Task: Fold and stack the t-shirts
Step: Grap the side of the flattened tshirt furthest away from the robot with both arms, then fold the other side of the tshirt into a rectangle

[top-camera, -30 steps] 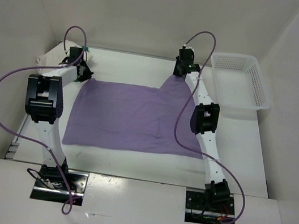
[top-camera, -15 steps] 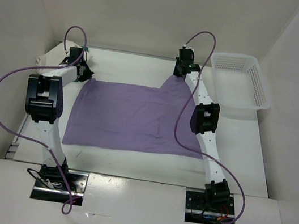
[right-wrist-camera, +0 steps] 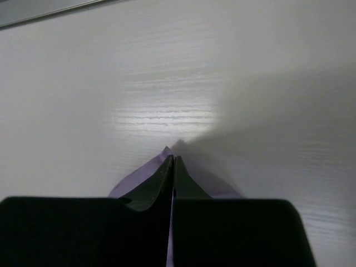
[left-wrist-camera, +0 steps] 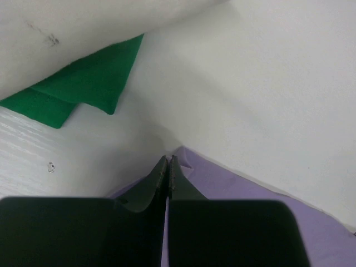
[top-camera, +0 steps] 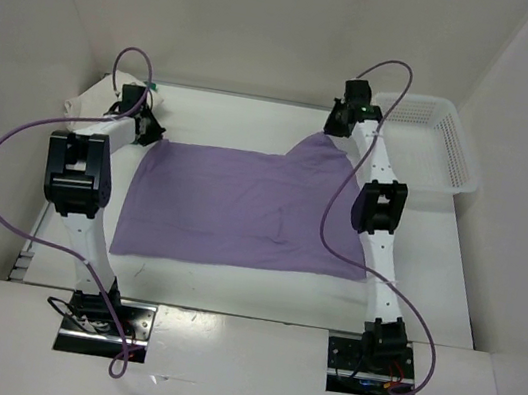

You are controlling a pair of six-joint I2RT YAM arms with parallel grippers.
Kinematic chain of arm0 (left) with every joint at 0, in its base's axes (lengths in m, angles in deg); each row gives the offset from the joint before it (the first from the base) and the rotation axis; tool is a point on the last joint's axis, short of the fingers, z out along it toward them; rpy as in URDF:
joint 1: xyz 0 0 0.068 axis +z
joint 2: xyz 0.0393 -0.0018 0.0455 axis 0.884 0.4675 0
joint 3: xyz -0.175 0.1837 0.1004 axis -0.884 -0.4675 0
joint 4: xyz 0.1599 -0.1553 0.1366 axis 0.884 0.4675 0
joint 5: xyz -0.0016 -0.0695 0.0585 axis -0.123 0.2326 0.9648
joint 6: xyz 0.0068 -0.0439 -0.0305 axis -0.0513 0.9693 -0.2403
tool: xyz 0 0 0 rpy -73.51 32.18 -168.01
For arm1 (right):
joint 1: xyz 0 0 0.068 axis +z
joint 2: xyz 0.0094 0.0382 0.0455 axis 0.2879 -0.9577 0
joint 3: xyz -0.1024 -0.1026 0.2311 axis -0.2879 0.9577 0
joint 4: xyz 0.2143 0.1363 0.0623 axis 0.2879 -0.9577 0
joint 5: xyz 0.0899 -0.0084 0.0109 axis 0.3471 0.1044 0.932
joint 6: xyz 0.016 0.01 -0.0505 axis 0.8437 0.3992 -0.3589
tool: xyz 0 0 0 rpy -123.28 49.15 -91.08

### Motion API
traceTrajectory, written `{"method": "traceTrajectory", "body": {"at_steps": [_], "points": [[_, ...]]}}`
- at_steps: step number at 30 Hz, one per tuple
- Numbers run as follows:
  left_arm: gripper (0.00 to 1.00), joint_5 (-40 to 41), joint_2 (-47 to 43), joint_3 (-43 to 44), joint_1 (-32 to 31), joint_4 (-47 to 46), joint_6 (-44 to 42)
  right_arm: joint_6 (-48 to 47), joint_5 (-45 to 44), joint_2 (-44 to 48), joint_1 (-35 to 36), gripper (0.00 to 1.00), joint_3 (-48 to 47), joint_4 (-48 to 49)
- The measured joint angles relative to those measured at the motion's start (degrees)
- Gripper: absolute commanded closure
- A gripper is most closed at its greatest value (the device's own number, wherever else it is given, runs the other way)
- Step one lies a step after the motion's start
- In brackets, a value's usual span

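Observation:
The light purple t-shirt point(top-camera: 232, 207) lies spread flat in the middle of the table. My left gripper point(top-camera: 153, 135) is shut on its far left corner; in the left wrist view purple cloth point(left-wrist-camera: 239, 183) shows on both sides of the closed gripper point(left-wrist-camera: 168, 161). My right gripper point(top-camera: 333, 133) is shut on the far right corner, which rises in a peak. In the right wrist view a purple tip point(right-wrist-camera: 139, 175) sticks out by the closed gripper point(right-wrist-camera: 171, 158). A folded green t-shirt point(left-wrist-camera: 83, 83) lies beyond the left gripper, partly under a white surface. I cannot make out the white t-shirt for certain.
A white mesh basket point(top-camera: 425, 143) stands at the far right of the table, just right of the right arm. White walls close in the table at the back and on both sides. Purple cables loop over both arms.
My right gripper has closed on the purple shirt's far right corner and moved to the right, toward the basket, drawing that corner with it. The left arm has stayed still.

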Motion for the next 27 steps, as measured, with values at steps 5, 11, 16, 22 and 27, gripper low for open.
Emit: {"method": "traceTrajectory", "body": {"at_steps": [5,11,16,22,27], "points": [[1.0,-0.8,-1.2,-2.6,0.6,-0.2,0.5,-0.1,1.1,7.0,-0.8,1.0,3.2,-3.6],[1.0,-0.9,-5.5,-5.2,0.8,-0.2,1.2,-0.3,4.0,21.2,-0.7,1.0,18.7,-2.0],[1.0,-1.4,-9.5,-7.2,1.1,-0.8,1.2,-0.5,4.0,35.7,-1.0,1.0,41.4,1.2],[1.0,-2.3,-13.2,-11.0,1.3,-1.0,1.2,-0.3,4.4,47.9,-2.3,1.0,60.4,6.0],[1.0,-2.6,-18.2,-15.2,2.2,-0.1,1.2,1.3,4.5,57.2,-2.9,1.0,72.6,9.4]]}}
